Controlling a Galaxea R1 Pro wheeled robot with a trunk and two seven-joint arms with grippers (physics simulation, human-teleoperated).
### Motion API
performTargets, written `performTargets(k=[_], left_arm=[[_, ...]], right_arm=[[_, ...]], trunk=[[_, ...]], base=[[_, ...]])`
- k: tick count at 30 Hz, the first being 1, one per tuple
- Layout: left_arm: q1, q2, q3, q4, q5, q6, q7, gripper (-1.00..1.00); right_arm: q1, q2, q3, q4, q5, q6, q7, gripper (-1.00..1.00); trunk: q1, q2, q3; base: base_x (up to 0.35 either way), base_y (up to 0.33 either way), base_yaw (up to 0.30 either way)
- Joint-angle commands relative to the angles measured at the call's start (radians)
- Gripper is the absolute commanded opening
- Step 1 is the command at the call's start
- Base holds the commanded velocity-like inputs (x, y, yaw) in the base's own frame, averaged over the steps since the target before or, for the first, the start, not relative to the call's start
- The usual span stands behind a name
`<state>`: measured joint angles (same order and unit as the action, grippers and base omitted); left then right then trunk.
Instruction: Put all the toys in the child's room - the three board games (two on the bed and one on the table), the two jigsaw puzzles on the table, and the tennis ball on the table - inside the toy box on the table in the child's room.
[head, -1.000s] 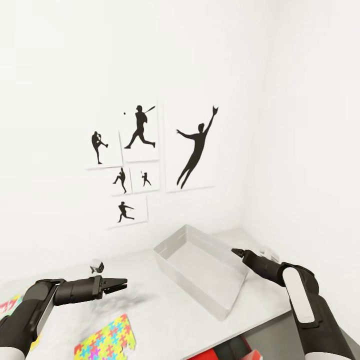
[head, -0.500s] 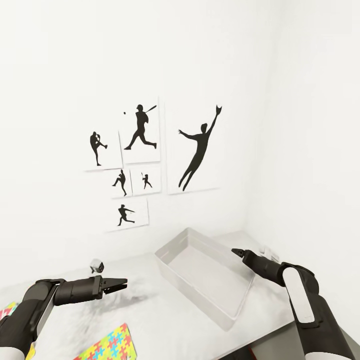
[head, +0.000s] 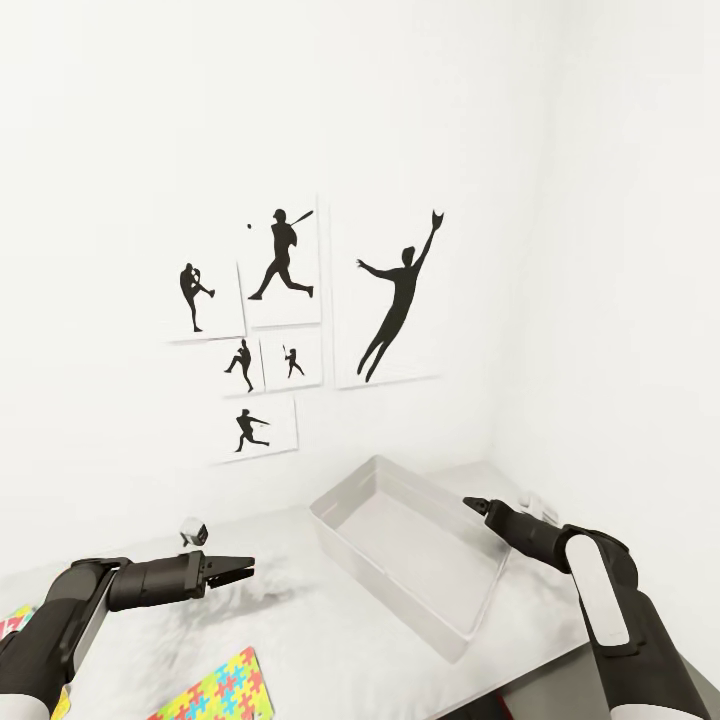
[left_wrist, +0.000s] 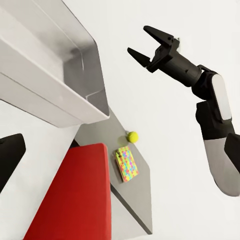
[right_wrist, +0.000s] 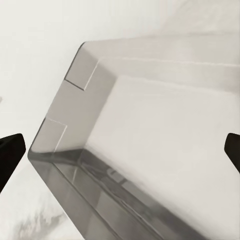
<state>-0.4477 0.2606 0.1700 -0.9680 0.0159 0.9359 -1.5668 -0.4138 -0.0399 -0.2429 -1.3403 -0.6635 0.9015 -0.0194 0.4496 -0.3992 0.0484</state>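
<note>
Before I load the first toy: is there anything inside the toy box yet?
The toy box looks empty: the head and right wrist views show only its bare grey floor. The near wall hides a strip of the floor in the head view.

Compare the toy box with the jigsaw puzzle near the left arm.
The toy box is plain light grey; the jigsaw puzzle is multicoloured. The toy box is a deep open bin with sloping walls; the puzzle is a thin flat board. The toy box looks larger. Both sit on the table.
</note>
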Motion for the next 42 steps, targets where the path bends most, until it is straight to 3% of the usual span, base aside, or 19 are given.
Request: performTargets(k=[1,42], left_arm=[[0.000,0.000,0.000,0.000,-0.001,0.011,-0.004,1.00],[0.000,0.000,0.000,0.000,-0.001,0.011,-0.004,1.00]], right_arm=[[0.000,0.000,-0.001,0.000,-0.004,0.004,-0.002,1.00],[0.000,-0.001,-0.001,0.002,-0.005,-0.023,-0.002,1.00]], trunk=[[0.000,-0.001,0.000],[0.000,-0.001,0.000]], base=[[0.000,0.000,0.000],[0.000,0.000,0.000]])
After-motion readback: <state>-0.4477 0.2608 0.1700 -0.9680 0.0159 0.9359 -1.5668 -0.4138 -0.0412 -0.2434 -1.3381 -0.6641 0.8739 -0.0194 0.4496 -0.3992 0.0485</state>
